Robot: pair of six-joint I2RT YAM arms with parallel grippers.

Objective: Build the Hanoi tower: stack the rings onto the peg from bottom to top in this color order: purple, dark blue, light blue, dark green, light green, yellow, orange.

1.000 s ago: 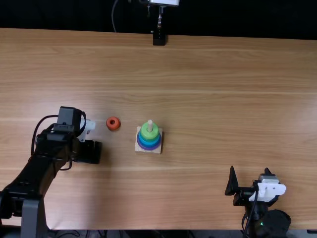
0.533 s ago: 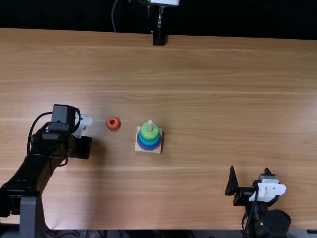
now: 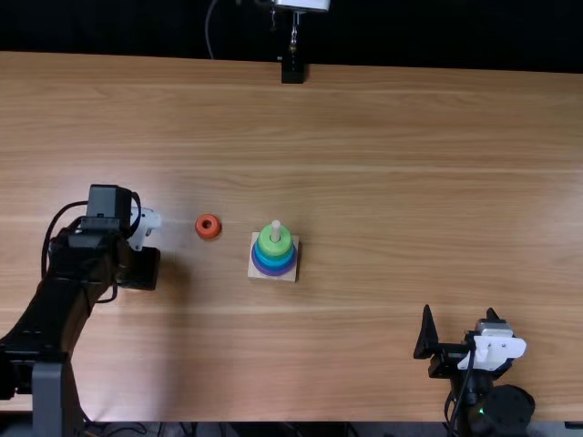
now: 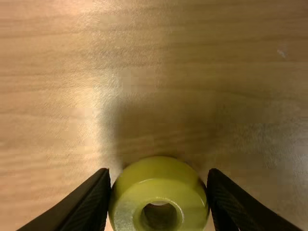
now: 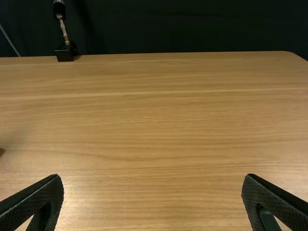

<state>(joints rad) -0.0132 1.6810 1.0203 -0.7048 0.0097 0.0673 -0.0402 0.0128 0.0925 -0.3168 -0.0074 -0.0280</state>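
Currently, the left gripper (image 3: 139, 270) is above the left part of a light brown wooden table (image 3: 383, 209), its two black fingers parted just to the width of a yellow ring (image 4: 159, 184), pinched firmly between them with its round hole showing. Near the middle of the table, a square wooden base (image 3: 256, 274) holds an upright peg (image 3: 276, 229) stacked with rings: purple (image 3: 275, 272) at the bottom, blue shades above, light green (image 3: 275, 246) on top. An orange ring (image 3: 208, 235) lies flat on the table, between the left gripper and the tower. At the near edge, toward the right, the right gripper (image 3: 459, 319) is empty, its fingers spread wide.
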